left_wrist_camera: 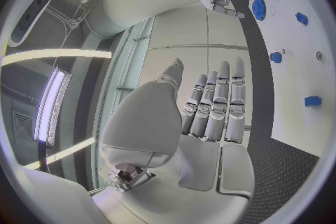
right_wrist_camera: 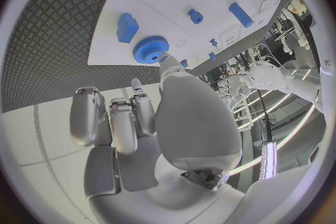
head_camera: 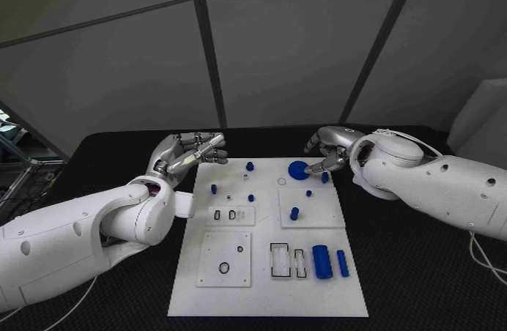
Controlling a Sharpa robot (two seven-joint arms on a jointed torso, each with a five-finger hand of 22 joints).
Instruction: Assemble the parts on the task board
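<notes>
The white task board lies in the middle of the black table. A blue gear lies flat near its far edge. My right hand hovers just right of the gear with its fingers half bent and holds nothing. Its thumb tip touches the gear's rim. A small blue block sits beside the gear. My left hand hangs over the board's far left corner, its fingers straight and side by side, empty. Small blue pegs stand on the board.
Two blue cylinders lie side by side at the board's near right, next to rectangular slots. More pegs stand mid-board. A raised plate with round holes sits near left. Black table surrounds the board.
</notes>
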